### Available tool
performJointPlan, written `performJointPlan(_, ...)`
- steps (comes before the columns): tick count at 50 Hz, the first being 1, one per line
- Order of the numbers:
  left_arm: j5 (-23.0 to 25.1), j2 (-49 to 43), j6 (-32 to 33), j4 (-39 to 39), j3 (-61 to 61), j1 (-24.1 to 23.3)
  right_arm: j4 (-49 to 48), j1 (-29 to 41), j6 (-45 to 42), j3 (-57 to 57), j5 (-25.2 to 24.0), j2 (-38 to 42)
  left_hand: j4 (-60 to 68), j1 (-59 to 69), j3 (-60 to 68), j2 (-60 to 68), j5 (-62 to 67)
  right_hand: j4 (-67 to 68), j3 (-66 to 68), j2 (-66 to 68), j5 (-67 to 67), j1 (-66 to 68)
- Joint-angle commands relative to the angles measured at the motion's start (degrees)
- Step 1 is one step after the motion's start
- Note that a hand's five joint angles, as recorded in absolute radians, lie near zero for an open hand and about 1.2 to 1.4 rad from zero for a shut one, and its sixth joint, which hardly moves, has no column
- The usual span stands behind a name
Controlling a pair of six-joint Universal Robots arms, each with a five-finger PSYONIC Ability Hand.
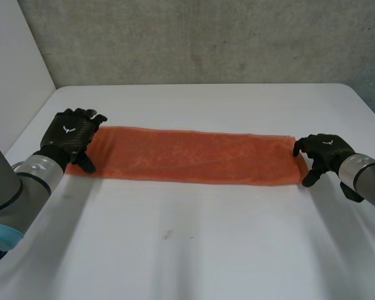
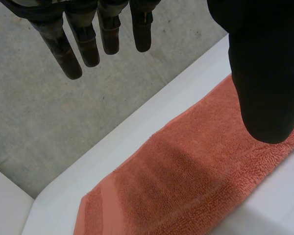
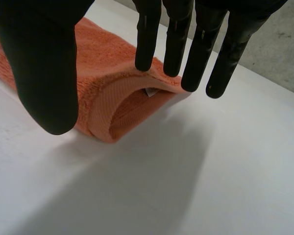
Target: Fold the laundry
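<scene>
An orange towel (image 1: 194, 156), folded into a long narrow strip, lies across the white table (image 1: 194, 250). My left hand (image 1: 69, 140) is at the strip's left end, over it, with straight, spread fingers (image 2: 78, 44) and the thumb (image 2: 267, 73) above the terry (image 2: 196, 186); nothing is held. My right hand (image 1: 322, 153) is at the strip's right end. Its bent fingers (image 3: 176, 44) curl down at the far edge and its thumb (image 3: 44, 63) is at the near edge. The towel's end (image 3: 112, 78) arches up between them.
A grey wall (image 1: 206, 37) runs behind the table's far edge, and a white panel (image 1: 12, 69) stands at the left. Bare tabletop (image 3: 186, 186) lies in front of the towel and beyond its right end.
</scene>
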Motion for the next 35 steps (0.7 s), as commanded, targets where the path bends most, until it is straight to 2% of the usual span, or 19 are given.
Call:
performJointPlan(1,-1.0,-0.1,0.1,0.0,-0.6,-0.1,-2.7,0.2,-0.2,-1.2,0.3,3.9,1.7,0.7,1.0,1.7,1.7,11.4,11.5,11.4,12.7,15.8)
performJointPlan(4,-1.0,-0.1,0.1,0.0,-0.7,-0.2,-2.8,0.3,-0.2,-1.9,0.3,4.9,1.7,0.7,1.0,1.7,1.7,19.8,19.9,19.8,21.1,24.2)
performJointPlan(9,-1.0,-0.1,0.1,0.0,-0.7,-0.8,-2.8,0.4,-0.2,-2.5,0.4,5.8,1.7,0.7,1.0,1.7,1.7,24.5,24.6,24.5,25.8,28.9)
performJointPlan(10,-1.0,-0.1,0.1,0.0,-0.7,-0.9,-2.8,0.4,-0.2,-2.5,0.4,5.9,1.7,0.7,1.0,1.7,1.7,27.9,28.0,27.9,29.2,32.3)
performJointPlan(11,-1.0,-0.1,0.1,0.0,-0.7,-0.9,-2.8,0.3,-0.1,-2.5,0.3,6.0,1.7,0.7,1.0,1.7,1.7,38.2,38.3,38.2,39.5,42.6)
performJointPlan(13,-1.0,-0.1,0.1,0.0,-0.7,-0.9,-2.9,0.2,0.0,-2.5,0.3,6.0,1.7,0.7,1.0,1.7,1.7,50.3,50.5,50.3,51.7,54.7)
performJointPlan(20,-1.3,0.1,0.1,0.1,-1.7,-1.0,-3.5,-1.3,1.9,-2.8,1.6,4.9,2.0,1.0,1.3,2.1,2.1,50.4,50.5,50.4,51.7,54.8)
performJointPlan(26,-1.2,0.2,0.2,0.1,-2.1,-1.0,-0.6,-7.6,0.9,-3.9,3.5,0.0,2.0,1.0,1.3,2.1,2.1,50.4,50.5,50.4,51.7,54.8)
performJointPlan(30,-1.3,0.3,0.2,0.0,-2.3,-1.0,2.8,-14.2,-5.7,-8.4,4.0,-0.2,2.0,1.0,1.3,2.1,2.1,50.4,50.5,50.4,51.7,54.8)
performJointPlan(35,-1.3,0.3,0.3,0.0,-2.5,-1.0,5.2,-16.5,-15.8,-14.5,6.1,-0.1,1.9,0.9,1.1,1.9,1.9,50.4,50.5,50.4,51.7,54.8)
